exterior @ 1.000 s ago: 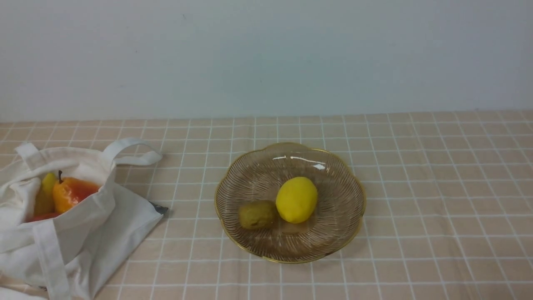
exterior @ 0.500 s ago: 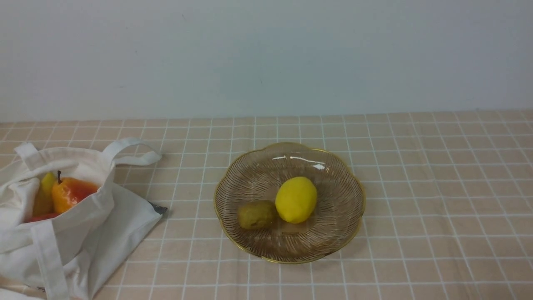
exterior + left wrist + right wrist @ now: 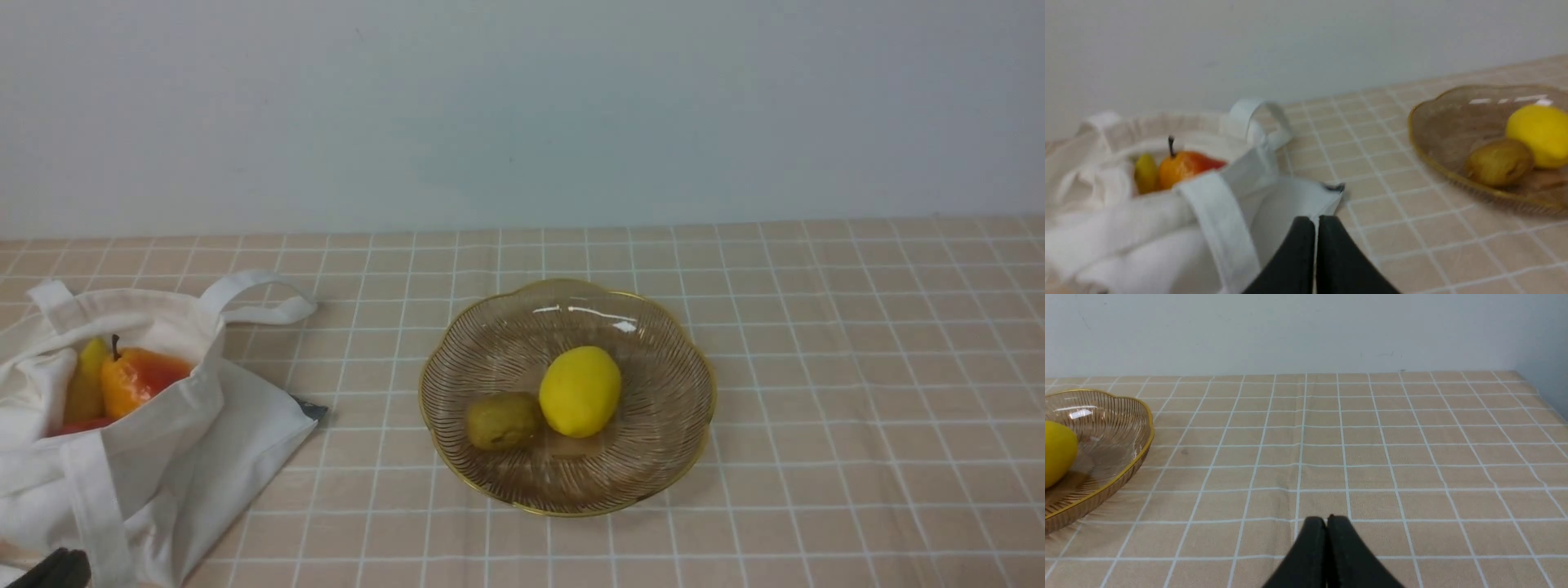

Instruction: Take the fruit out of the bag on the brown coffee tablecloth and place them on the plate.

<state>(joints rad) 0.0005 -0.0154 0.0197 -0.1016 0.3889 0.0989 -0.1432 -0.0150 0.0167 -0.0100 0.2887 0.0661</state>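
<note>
The white bag (image 3: 163, 441) lies at the left on the brown coffee tablecloth (image 3: 816, 367), mouth open. Inside it show an orange-red pear (image 3: 135, 376) with a dark stem, a yellow fruit (image 3: 86, 384) behind it and a sliver of red fruit (image 3: 77, 425). The amber plate (image 3: 653, 457) in the middle holds a lemon (image 3: 580, 390) and a kiwi (image 3: 502, 420). My left gripper (image 3: 1316, 220) is shut and empty, hovering by the bag's near side; its tip (image 3: 53, 569) peeks in at the front view's lower left. My right gripper (image 3: 1326, 520) is shut, empty, over bare cloth right of the plate (image 3: 1126, 465).
A pale wall (image 3: 522, 106) runs along the back of the table. The bag's strap handles (image 3: 261, 298) loop toward the plate. The table's far right corner (image 3: 1519, 375) shows in the right wrist view.
The left gripper's dark tip has come into the front view at the lower left corner. Bag, fruit and plate have barely shifted.
</note>
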